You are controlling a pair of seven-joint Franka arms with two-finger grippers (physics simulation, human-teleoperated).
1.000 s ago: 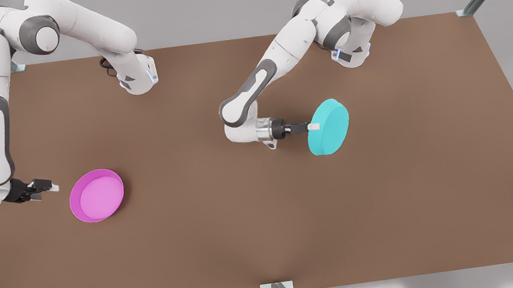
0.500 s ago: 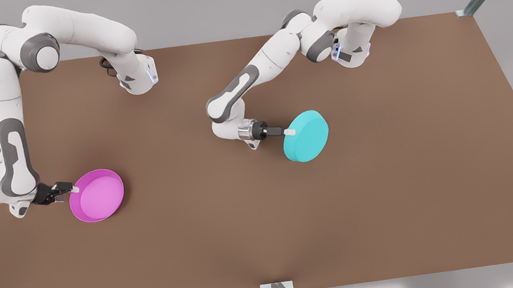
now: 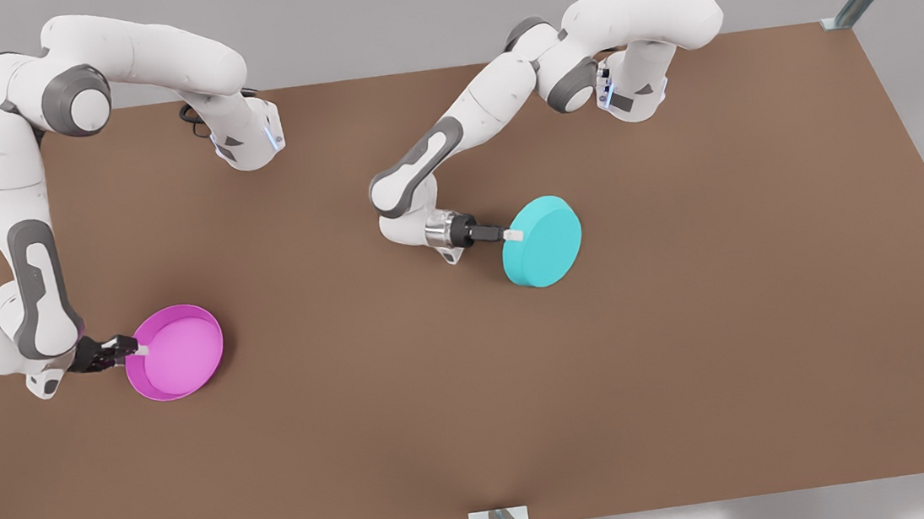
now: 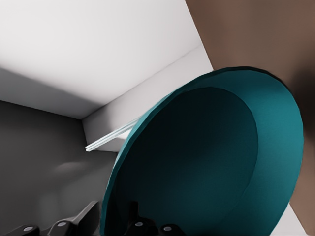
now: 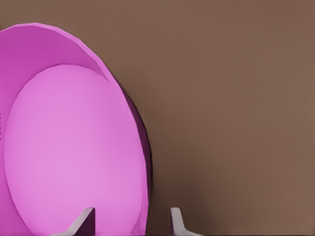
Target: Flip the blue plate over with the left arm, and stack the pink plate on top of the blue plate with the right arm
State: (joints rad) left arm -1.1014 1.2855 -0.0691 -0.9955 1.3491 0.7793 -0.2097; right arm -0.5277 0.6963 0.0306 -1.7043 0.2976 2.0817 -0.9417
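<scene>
Left tool (image 3: 514,236), clamped on the blue plate (image 3: 547,241), has lowered it bottom-up toward the table (image 3: 690,339). Right tool (image 3: 140,350) has advanced, fingers apart astride the pink plate (image 3: 179,354) rim; flip nearly complete, stacking pending.

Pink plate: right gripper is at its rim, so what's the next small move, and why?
Probably shut the right gripper. Its fingers straddle the pink plate's rim, one inside and one outside, with a gap showing, and the plate lies on the table. The left gripper holds the blue plate, bottom up.
</scene>
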